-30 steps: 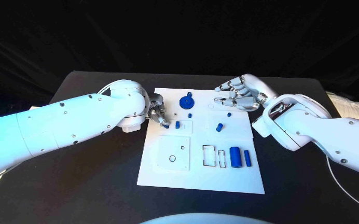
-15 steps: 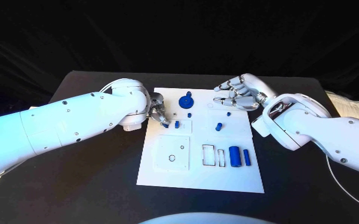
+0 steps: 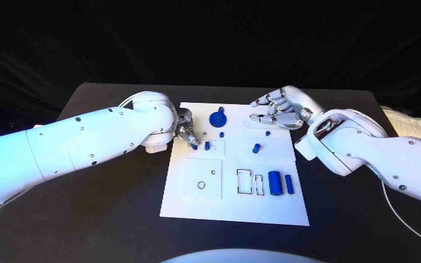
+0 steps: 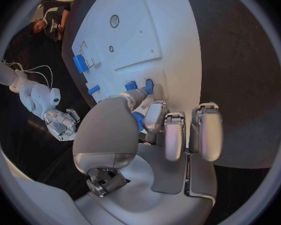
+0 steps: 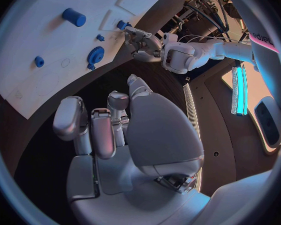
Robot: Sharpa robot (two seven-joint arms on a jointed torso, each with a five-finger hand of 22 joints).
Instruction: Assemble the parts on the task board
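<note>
The task board lies mid-bench in front of you, with blue parts on its far half and 2 blue bars near its right edge. Your left hand pinches a small blue part at the board's left edge. Your right hand hovers over the far right corner, fingers curled, holding nothing.

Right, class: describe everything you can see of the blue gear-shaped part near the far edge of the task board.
The blue gear is a flat round disc of matte blue, plastic-looking, with a toothed rim that shows in the right wrist view and a small tab jutting from one side. It lies flat on the white task board, near its far edge, between the two hands. Neither the left hand nor the right hand touches it.
</note>
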